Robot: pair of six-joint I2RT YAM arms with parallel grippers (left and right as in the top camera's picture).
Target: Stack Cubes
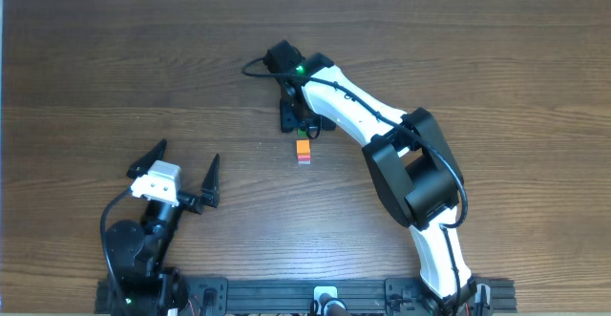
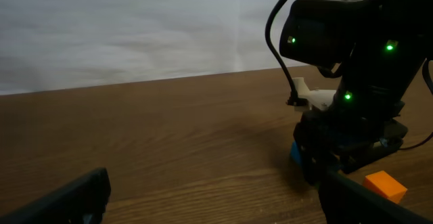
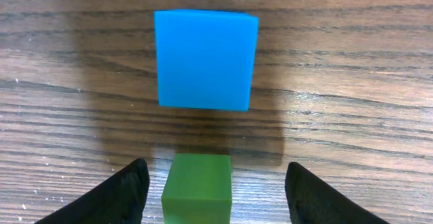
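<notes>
My right claw hangs open, its fingers wide of the green plastic cube on the wooden table between them. The blue plastic cube sits just beyond, so closing off-centre could shove green into it. Farther off, the orange cube tops a pinkish one; a skewed placement there could topple both. My left claw rests open, well apart.

Table | right gripper out at far centre, over two cubes | inner cube sits between its fingers, touching neither | outer cube just past the fingertips, small gap | stacked pair just near of that gripper | left gripper near left, well apart
</notes>
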